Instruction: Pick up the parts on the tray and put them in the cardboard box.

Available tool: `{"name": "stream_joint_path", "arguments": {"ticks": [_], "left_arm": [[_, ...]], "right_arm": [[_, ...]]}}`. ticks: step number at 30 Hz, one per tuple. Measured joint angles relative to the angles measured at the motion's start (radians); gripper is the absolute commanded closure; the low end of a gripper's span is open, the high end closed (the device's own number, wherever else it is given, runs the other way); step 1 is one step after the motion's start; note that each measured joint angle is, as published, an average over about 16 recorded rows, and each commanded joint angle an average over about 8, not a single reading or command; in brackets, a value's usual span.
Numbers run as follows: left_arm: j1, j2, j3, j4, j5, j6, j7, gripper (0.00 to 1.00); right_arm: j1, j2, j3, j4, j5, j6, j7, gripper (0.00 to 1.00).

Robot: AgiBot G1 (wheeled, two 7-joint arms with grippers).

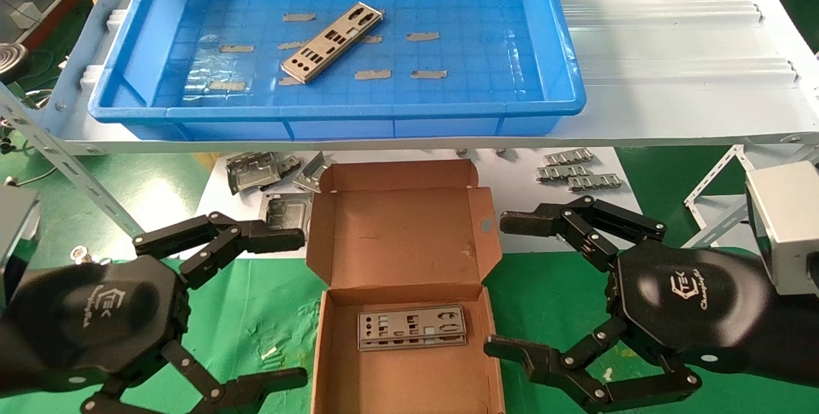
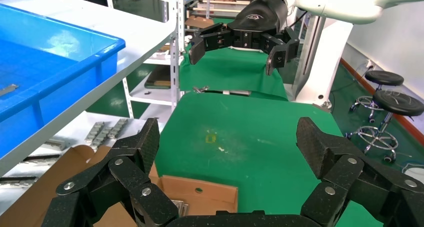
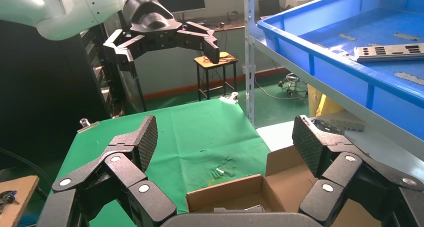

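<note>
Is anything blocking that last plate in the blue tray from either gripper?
Only the tray's raised front rim stands between them. The plate lies bare on the tray floor, and both the left gripper and right gripper hang open beside the cardboard box.

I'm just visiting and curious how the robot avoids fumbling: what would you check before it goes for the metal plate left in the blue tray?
1. Part to fetch: one plate lies flat and diagonal on the tray floor, nothing on top of it. Ok.
2. Left gripper: open, holding nothing, beside the cardboard box. Ok.
3. Right gripper: open, holding nothing, on the box's other side. Ok.
4. Box ready: lid folded back, plates already lying flat inside, room beside them. Ok.
5. Reach path: the tray sits on a raised shelf beyond the box, so an arm must lift over its rim. Cannot tell if clearance is enough.
</note>
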Motion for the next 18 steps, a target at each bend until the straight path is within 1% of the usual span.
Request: {"name": "stream_joint_path", "arguments": {"ticks": [18], "left_arm": [[0.000, 0.000, 0.000, 0.000, 0.000, 0.000, 0.000, 0.00]], "right_arm": [[0.000, 0.000, 0.000, 0.000, 0.000, 0.000, 0.000, 0.00]]}}
